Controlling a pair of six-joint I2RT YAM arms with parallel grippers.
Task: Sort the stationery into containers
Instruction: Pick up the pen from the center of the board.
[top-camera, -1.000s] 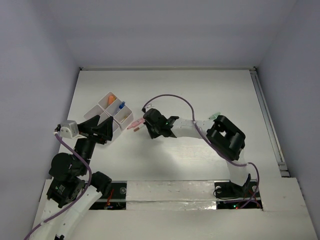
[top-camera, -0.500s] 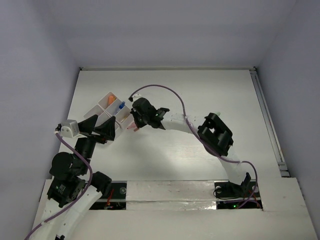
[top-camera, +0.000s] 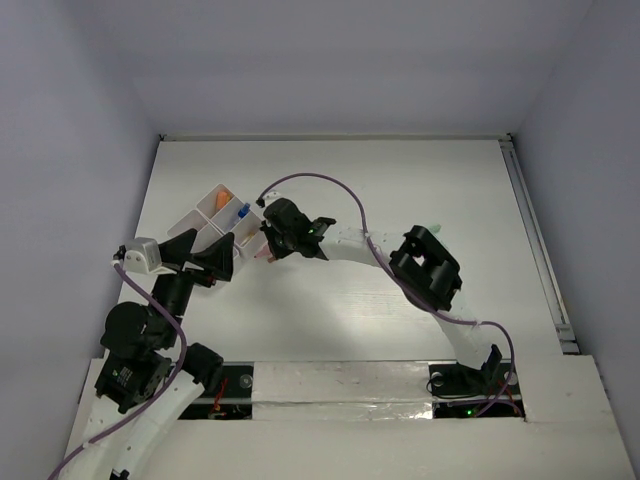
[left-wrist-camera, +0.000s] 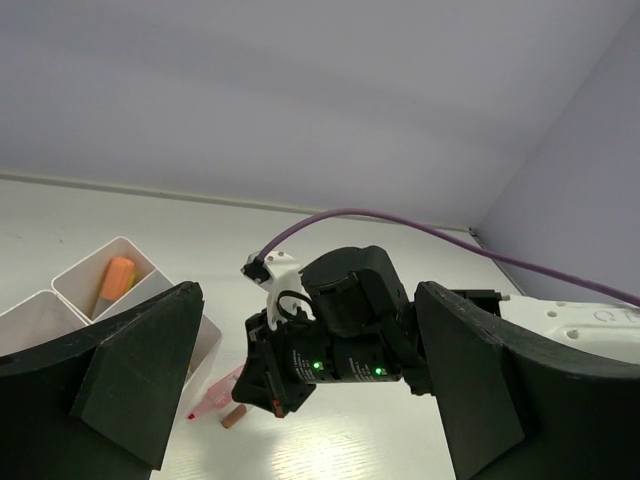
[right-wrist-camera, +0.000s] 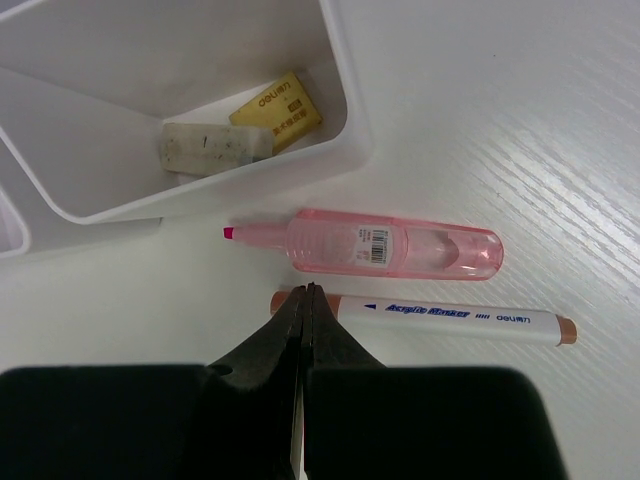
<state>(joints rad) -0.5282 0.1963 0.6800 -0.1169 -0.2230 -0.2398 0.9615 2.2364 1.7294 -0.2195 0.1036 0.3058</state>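
Note:
In the right wrist view a pink highlighter (right-wrist-camera: 400, 245) and a white marker (right-wrist-camera: 450, 318) with brown ends lie side by side on the table, just outside the white containers (right-wrist-camera: 343, 80). My right gripper (right-wrist-camera: 305, 290) is shut and holds nothing; its tips sit over the marker's brown left end. A yellow eraser (right-wrist-camera: 277, 105) and a beige eraser (right-wrist-camera: 215, 145) lie in the nearest compartment. My left gripper (left-wrist-camera: 310, 400) stands open beside the containers (top-camera: 200, 222), facing the right gripper (left-wrist-camera: 280, 385). Other compartments hold an orange piece (left-wrist-camera: 115, 280) and a blue item (top-camera: 243, 211).
The right arm (top-camera: 430, 270) reaches across the middle of the table with a purple cable (top-camera: 320, 185) looping above it. Grey walls enclose the table on three sides. A rail (top-camera: 535, 240) runs along the right edge.
The right gripper has moved left, from the table's middle to the containers' edge beside the pink highlighter. The left gripper's jaws have spread wider.

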